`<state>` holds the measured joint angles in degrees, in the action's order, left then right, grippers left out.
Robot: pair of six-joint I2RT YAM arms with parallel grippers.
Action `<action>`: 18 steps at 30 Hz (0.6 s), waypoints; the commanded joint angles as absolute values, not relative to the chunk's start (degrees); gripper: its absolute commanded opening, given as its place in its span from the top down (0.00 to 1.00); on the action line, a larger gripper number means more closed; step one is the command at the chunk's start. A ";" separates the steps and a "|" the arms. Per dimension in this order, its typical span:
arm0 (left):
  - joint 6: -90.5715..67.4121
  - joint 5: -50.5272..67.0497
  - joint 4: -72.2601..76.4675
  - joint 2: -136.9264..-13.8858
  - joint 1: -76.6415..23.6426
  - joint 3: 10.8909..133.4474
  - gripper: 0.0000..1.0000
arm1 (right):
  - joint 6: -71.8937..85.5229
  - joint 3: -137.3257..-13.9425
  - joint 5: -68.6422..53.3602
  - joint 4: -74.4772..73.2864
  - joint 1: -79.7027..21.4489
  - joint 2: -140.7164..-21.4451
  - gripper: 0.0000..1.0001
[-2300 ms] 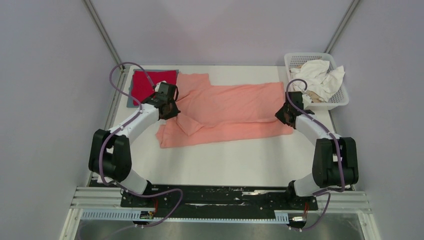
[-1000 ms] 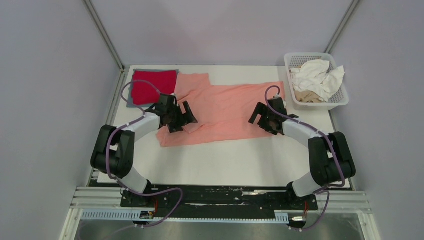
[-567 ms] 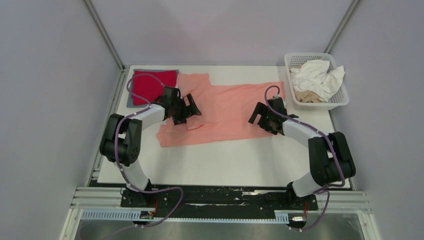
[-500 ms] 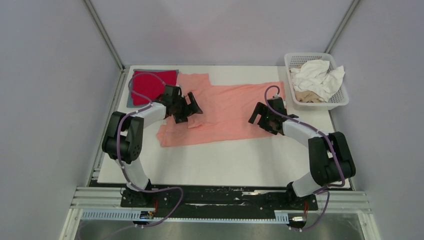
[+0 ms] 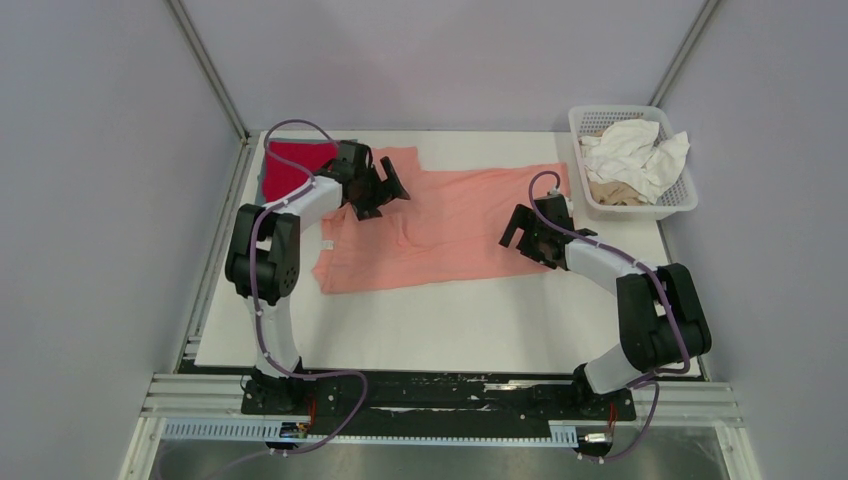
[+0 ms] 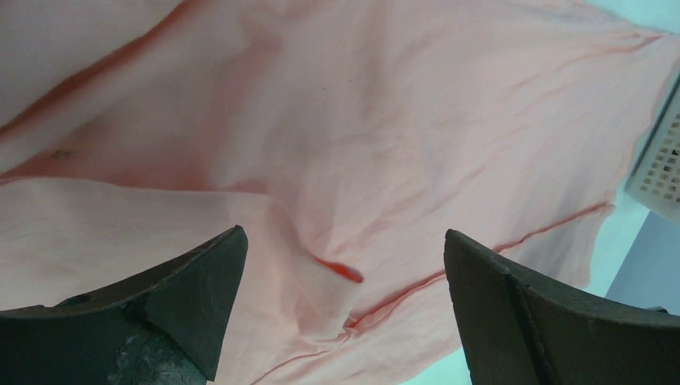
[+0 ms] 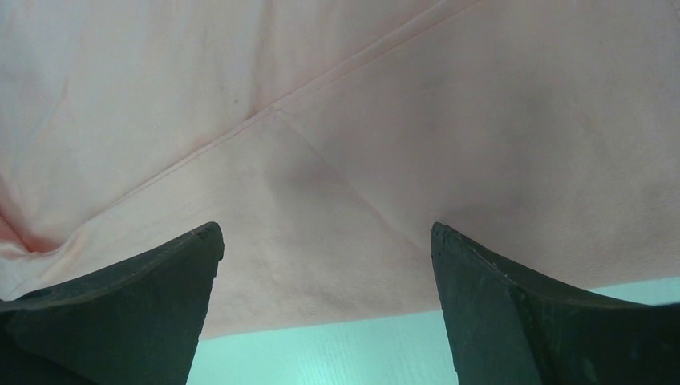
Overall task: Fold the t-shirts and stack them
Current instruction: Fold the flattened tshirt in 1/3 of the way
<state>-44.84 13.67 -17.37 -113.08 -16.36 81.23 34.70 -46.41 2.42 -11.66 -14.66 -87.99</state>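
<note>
A salmon-pink t-shirt (image 5: 460, 225) lies spread across the middle of the table, folded lengthwise. My left gripper (image 5: 388, 195) hovers open over its back left part, beside a folded red t-shirt (image 5: 285, 165) that rests on a grey-blue one (image 5: 262, 196). In the left wrist view the open left gripper (image 6: 345, 265) frames a small raised crease (image 6: 337, 277) in the pink cloth. My right gripper (image 5: 518, 238) stands open over the shirt's right part; in the right wrist view the right gripper (image 7: 325, 241) is over the pink hem (image 7: 321, 305), holding nothing.
A white lattice basket (image 5: 640, 208) stands at the back right with crumpled white shirts (image 5: 635, 150) and a beige one (image 5: 612, 192) inside. Bare table (image 5: 450, 320) lies between the pink shirt and the arm bases. Side walls close in on both sides.
My left gripper has shifted slightly inward and farther back, near the red shirt. The folded-over flap there now lies flatter. The right arm has barely moved in the last second.
</note>
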 commanded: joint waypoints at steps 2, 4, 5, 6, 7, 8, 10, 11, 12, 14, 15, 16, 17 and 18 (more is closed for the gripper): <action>-43.29 10.12 -22.63 -111.87 -16.23 83.70 0.00 | 33.07 -46.38 4.19 -10.58 -14.62 -85.85 0.00; -42.29 9.82 -23.21 -110.71 -16.25 84.76 0.00 | 32.73 -46.53 4.23 -10.70 -14.67 -85.71 0.00; -41.66 9.31 -23.43 -109.50 -16.52 84.92 0.00 | 32.51 -46.62 4.24 -10.72 -14.64 -85.83 0.00; -41.35 7.60 -23.98 -108.76 -16.74 84.84 0.00 | 32.38 -46.81 4.24 -10.80 -14.60 -86.05 0.00; -40.75 6.52 -24.16 -107.06 -17.39 84.43 0.00 | 32.40 -46.97 4.13 -10.88 -14.61 -86.41 0.00; -40.50 4.47 -24.01 -106.04 -17.75 83.07 0.00 | 32.35 -47.09 3.98 -10.94 -14.60 -86.72 0.00; -40.08 2.96 -22.70 -103.00 -18.95 79.44 0.00 | 33.00 -46.71 3.29 -10.90 -14.68 -87.23 0.00; -40.28 2.80 -21.98 -100.99 -19.70 77.91 0.00 | 33.24 -46.47 3.17 -10.90 -14.68 -87.35 0.00; -40.53 2.74 -20.17 -99.97 -20.09 74.39 0.00 | 33.38 -46.04 3.10 -10.90 -14.68 -87.43 0.00; -41.23 3.50 -17.30 -97.52 -21.30 69.46 0.00 | 33.61 -44.69 3.23 -10.98 -14.63 -86.98 0.00; -41.75 4.37 -16.60 -96.41 -21.98 68.13 0.00 | 33.92 -43.80 3.33 -11.05 -14.65 -86.57 0.00; -41.97 4.82 -15.58 -96.06 -22.72 65.64 0.00 | 34.13 -42.92 3.28 -11.26 -14.67 -85.98 0.00; -42.42 5.23 -15.04 -95.43 -23.14 64.37 0.00 | 34.45 -41.76 3.14 -11.50 -14.76 -85.14 0.00; -42.57 5.34 -14.26 -95.13 -24.09 62.17 0.00 | 34.84 -40.70 2.96 -11.91 -14.68 -83.75 0.00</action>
<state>-42.00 5.08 -19.05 -97.32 -21.65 68.49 33.76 -44.38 3.18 -11.11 -14.66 -87.77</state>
